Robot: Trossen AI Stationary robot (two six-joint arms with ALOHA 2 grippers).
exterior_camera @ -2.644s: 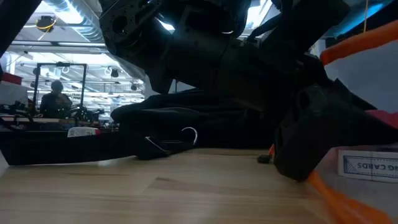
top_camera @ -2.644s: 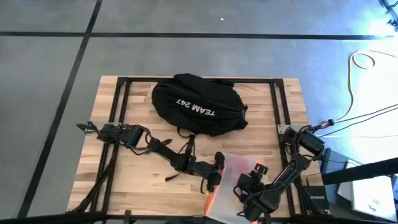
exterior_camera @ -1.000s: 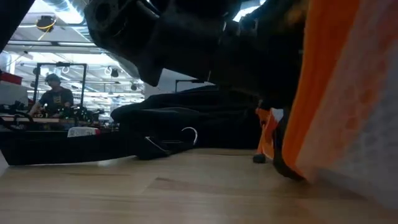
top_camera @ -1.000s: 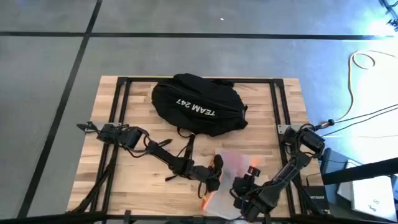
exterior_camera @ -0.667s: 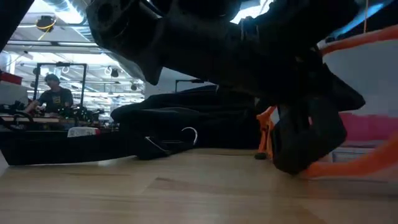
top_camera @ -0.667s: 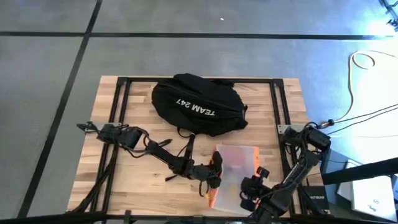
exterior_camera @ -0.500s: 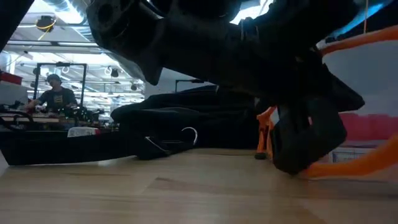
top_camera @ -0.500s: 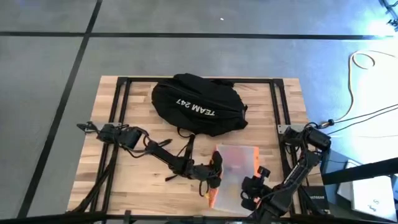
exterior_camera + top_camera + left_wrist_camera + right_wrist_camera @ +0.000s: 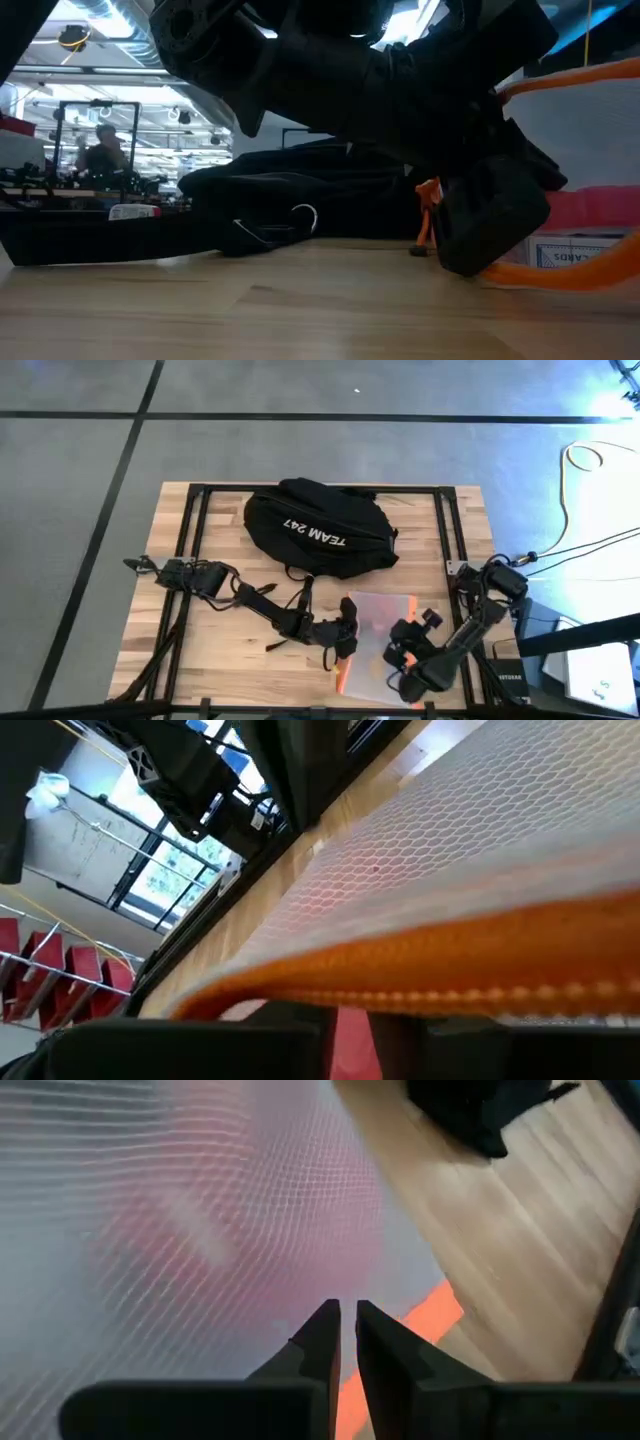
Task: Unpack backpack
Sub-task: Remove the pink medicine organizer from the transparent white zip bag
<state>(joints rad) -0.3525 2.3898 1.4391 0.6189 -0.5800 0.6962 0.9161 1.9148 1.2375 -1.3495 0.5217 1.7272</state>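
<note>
The black backpack (image 9: 318, 528) with white lettering lies at the table's far middle, resting on its broad side. A translucent mesh pouch (image 9: 380, 632) with orange edging lies nearer, right of centre, with something pink and a lettered box (image 9: 585, 255) inside. My left gripper (image 9: 347, 642) is at the pouch's left orange edge, shut on it. My right gripper (image 9: 348, 1335) hangs over the pouch's right half (image 9: 408, 647), fingers shut with only a slit between them. I cannot tell whether it touches the mesh. My left gripper holds the pouch by its orange edge (image 9: 420, 960) on the pouch's left side, coming level from the table's left. The gripper's own body hides the fingertips. The rest of the pouch lies on the table, and the mesh (image 9: 470, 840) stretches away from the fingers.
Black frame rails (image 9: 195, 540) run along the table's left, right and far sides. A strap with a metal ring (image 9: 305, 218) trails from the backpack toward the near side. Bare wood (image 9: 220, 650) shows at the near left. A person (image 9: 100, 150) sits far off in the room.
The pouch, which stood tilted up on its edge, is still partly raised off the table. My right gripper went toward the table's near right corner, away from the pouch, then came back over its right half. My left gripper has stayed at the orange edge.
</note>
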